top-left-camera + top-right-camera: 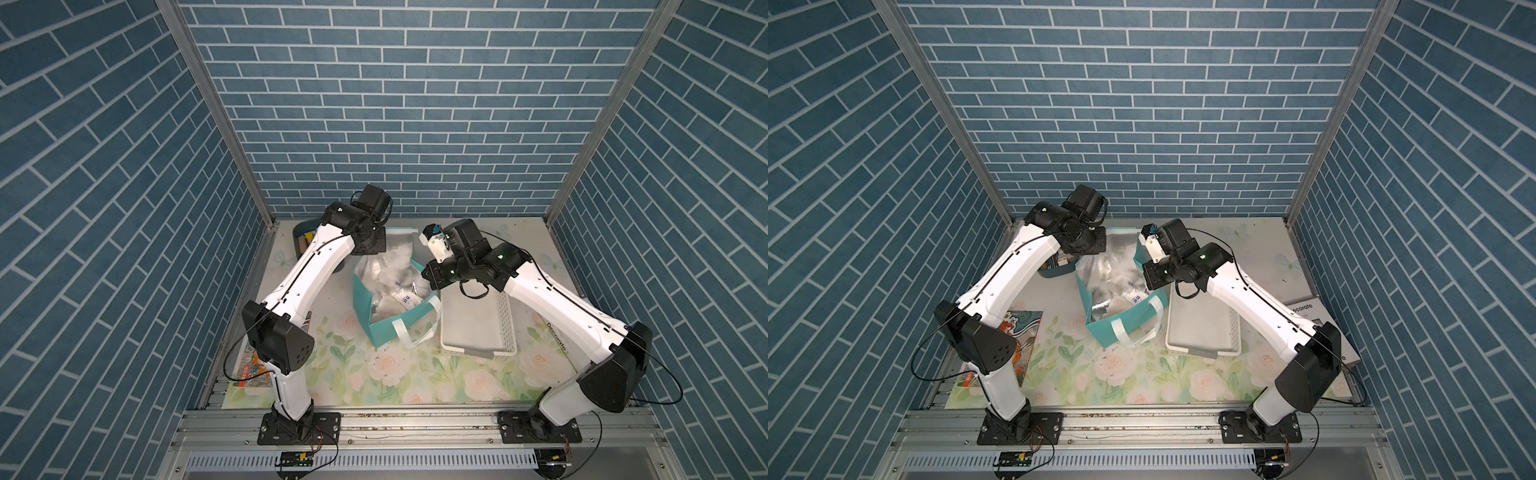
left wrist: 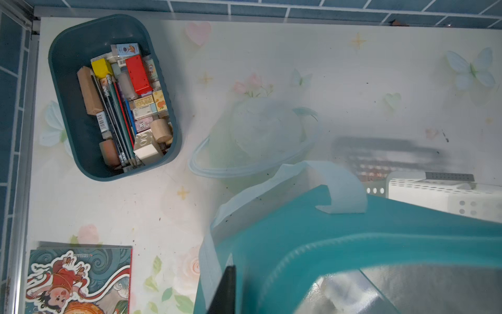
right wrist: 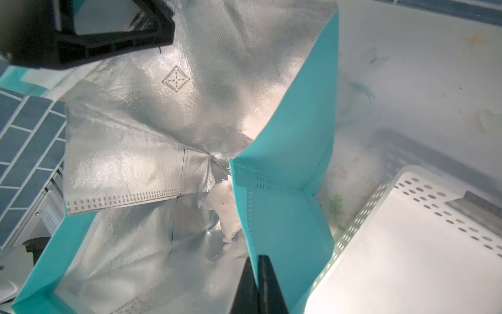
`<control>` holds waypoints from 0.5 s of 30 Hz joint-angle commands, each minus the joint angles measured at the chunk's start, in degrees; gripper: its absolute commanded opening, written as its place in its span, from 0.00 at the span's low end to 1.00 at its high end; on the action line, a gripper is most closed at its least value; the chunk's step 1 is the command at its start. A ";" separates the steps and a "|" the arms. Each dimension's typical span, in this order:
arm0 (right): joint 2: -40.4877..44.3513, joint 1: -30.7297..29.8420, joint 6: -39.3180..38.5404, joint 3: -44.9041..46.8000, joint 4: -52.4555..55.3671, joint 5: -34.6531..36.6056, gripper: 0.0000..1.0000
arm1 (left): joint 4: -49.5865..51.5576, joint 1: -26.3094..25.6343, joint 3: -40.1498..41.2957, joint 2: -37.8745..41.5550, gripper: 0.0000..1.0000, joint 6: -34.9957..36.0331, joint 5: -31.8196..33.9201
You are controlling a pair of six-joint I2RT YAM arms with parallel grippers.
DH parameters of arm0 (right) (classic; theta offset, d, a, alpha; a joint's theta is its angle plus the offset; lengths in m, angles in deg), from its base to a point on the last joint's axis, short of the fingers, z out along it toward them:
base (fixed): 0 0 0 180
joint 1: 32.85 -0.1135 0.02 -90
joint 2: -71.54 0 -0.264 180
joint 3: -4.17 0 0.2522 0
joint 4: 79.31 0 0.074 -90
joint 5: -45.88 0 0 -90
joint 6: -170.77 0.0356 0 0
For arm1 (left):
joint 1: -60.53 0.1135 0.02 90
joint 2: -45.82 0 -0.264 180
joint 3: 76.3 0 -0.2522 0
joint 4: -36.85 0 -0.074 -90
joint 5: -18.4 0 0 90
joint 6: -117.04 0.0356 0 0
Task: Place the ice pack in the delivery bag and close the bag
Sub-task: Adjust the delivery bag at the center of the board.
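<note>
Delivery bag (image 1: 384,328) stands at the middle of the desk (image 1: 365,374), mouth open upward, foil lining (image 3: 135,136) showing. Ice pack (image 1: 405,300) lies inside on the bag's floor, white with a blue label, toward the right wall, free of both grippers. Right gripper (image 3: 256,288) is closed on the bag's right teal wall, rim pinched between the fingers (image 3: 271,291). Left gripper (image 2: 226,291) sits at the bag's back-left rim by a white strap (image 2: 339,185). Only one side of it is in view, so I cannot tell how wide it stands. White basket (image 1: 509,320) is just beside the bag's right side. Dark-blue bin (image 2: 81,54) is in the desk's back-left corner, full of small items.
</note>
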 commanded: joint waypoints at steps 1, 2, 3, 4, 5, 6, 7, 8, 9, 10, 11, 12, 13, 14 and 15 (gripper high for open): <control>-1.05 -0.26 3.06 -1.47 -0.22 0.70 0.19 | -0.87 0.12 1.13 1.31 0.37 1.02 -1.45; -1.38 -0.25 2.60 -1.88 -0.27 1.35 0.27 | -0.57 0.09 1.78 1.93 0.44 0.90 -1.65; -1.68 -0.29 1.93 -2.36 -0.37 1.97 0.34 | -0.31 0.09 2.44 2.73 0.55 0.68 -1.73; -2.10 -0.25 1.08 -2.98 -0.27 2.56 0.44 | -0.01 0.04 3.24 3.59 0.65 0.24 -1.52; -2.82 -0.26 0.20 -3.66 0.03 3.57 0.50 | 0.34 0.04 4.24 4.52 0.70 -0.14 -1.30; -3.56 -0.25 -0.74 -4.43 0.58 4.32 0.51 | 0.66 -0.06 5.18 5.74 0.73 -0.69 -0.89; -4.26 -0.25 -1.75 -5.21 1.25 5.21 0.52 | 1.04 -0.20 6.11 6.93 0.77 -1.32 -0.27; -5.13 -0.22 -2.74 -5.99 1.91 7.01 0.53 | 1.29 -0.34 7.22 8.04 0.80 -1.89 0.33; -5.99 -0.24 -3.63 -6.77 2.77 8.47 0.53 | 1.58 -0.51 8.34 9.52 0.82 -2.45 0.85; -6.87 -0.26 -4.65 -7.47 3.54 9.55 0.53 | 1.81 -0.64 9.48 10.89 0.83 -3.05 1.20; -7.60 -0.27 -5.58 -8.15 4.13 10.25 0.53 | 1.76 -0.75 10.72 12.29 0.85 -3.74 1.35; -8.28 -0.25 -6.41 -8.71 4.70 10.91 0.53 | 1.50 -0.98 12.17 13.80 0.85 -4.23 1.00; -8.85 -0.29 -7.19 -9.10 5.05 11.66 0.53 | 1.02 -1.24 13.72 15.06 0.86 -4.80 0.44; -9.24 -0.26 -7.86 -9.41 5.35 12.09 0.53 | 0.80 -1.67 15.21 16.36 0.87 -5.49 0.38; -9.56 -0.25 -8.34 -9.66 5.50 12.58 0.53 | 0.64 -2.04 16.71 17.65 0.88 -6.20 0.43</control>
